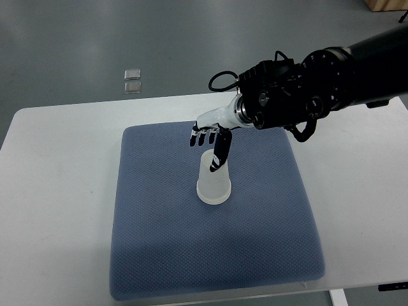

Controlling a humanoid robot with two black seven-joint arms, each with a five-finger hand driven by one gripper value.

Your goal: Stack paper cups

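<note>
A white table (57, 191) bearing a blue mat (166, 255) stands on a grey floor (95, 38).

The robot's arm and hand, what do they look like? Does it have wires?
Only the right arm shows. It is thick, round and black, with a bulky wrist of black joints, small bolts and a silver ring. Thin black cables loop out near the wrist. The right hand has a white shell on its back and slim fingers in black with white bands. No left arm is in view.

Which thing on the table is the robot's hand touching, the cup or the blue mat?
The white paper cup. The right hand has a finger on its top, while the blue mat just lies flat beneath it.
</note>
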